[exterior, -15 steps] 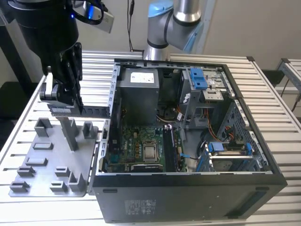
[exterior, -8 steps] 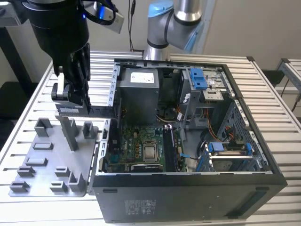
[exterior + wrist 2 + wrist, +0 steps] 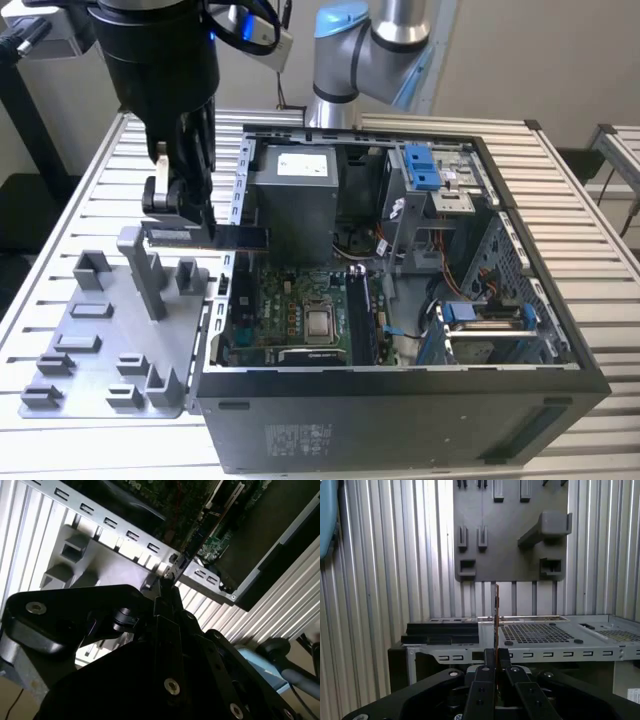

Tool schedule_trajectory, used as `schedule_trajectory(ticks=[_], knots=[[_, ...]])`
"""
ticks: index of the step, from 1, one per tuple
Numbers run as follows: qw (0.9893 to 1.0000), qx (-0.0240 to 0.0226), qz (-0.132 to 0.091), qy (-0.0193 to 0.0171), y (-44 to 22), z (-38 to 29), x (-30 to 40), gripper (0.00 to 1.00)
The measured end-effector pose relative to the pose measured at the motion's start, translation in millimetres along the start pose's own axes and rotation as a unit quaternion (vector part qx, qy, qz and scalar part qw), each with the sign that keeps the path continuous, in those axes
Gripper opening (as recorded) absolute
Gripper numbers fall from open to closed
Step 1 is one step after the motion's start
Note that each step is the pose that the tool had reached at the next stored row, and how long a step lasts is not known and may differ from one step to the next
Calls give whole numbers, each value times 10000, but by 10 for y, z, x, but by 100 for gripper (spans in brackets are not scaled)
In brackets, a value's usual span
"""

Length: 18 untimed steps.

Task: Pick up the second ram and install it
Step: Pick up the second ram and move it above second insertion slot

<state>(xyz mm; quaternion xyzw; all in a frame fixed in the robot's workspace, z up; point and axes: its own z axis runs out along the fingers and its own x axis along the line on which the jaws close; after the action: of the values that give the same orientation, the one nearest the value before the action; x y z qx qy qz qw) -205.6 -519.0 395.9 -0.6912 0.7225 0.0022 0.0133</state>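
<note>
In the exterior view my gripper (image 3: 182, 212) is shut on the second ram (image 3: 235, 238), a slim dark stick held level and on edge. The stick hangs above the gap between the grey tray (image 3: 100, 335) and the left wall of the open computer case (image 3: 400, 420), with its far end reaching over the wall. Both wrist views show the ram edge-on (image 3: 496, 611) (image 3: 194, 537), sticking out from the closed fingertips (image 3: 490, 656). The motherboard (image 3: 290, 312) with its memory slots (image 3: 360, 312) lies below and toward the exterior view's right.
The tray's upright posts (image 3: 150, 270) stand just under the gripper. Inside the case are a grey power supply (image 3: 295, 200), a blue-latched drive cage (image 3: 425, 170) and loose cables (image 3: 400, 330). The arm's base (image 3: 365, 50) rises behind the case. A slatted metal table (image 3: 600, 260) surrounds everything.
</note>
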Motion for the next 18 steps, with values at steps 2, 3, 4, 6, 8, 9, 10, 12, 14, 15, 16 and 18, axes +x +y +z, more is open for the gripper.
schedule_trajectory(ticks=[2, 3, 4, 6, 8, 9, 10, 12, 14, 15, 16, 18], knots=[[10000, 0, 0, 0, -59, 1, -2, 14], [10000, 0, 1, 0, -86, 1, -4, 14], [10000, 0, 0, 0, -115, 1, -5, 14], [10000, 0, 1, 1, -173, 2, -8, 14], [10000, 0, 0, 1, -231, 3, -10, 14], [10000, 0, 0, 0, -259, 4, -12, 14], [10000, 0, 0, 0, -290, 4, -13, 14], [10000, 0, 1, 0, -351, 5, -16, 14], [10000, 0, 0, 1, -415, 6, -18, 14], [10000, 0, 0, 0, -445, 7, -20, 14], [10000, 0, 1, 0, -476, 7, -21, 14], [10000, 0, 1, 0, -535, 8, -24, 14]])
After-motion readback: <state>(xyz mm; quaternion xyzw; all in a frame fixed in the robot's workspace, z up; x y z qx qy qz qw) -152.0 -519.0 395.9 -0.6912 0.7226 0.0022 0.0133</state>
